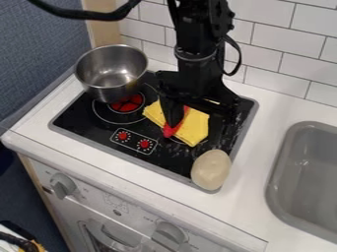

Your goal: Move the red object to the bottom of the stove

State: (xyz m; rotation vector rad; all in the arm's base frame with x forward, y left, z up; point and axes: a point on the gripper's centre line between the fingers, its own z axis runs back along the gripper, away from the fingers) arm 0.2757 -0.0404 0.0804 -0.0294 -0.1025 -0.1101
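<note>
My end effector (174,121) points down at the red object (170,131), right at my tip over the yellow cloth (196,129), a pose that suits gripping or releasing it. I am wide open, and I can't tell whether I hold it. The stove's (80,117) bottom lies camera-side of me.

The gripper (178,121) partly conceals the red object (169,131) and yellow cloth (196,129). The right edge crops the sink (277,165); the bottom edge crops the oven front (137,214)
</note>
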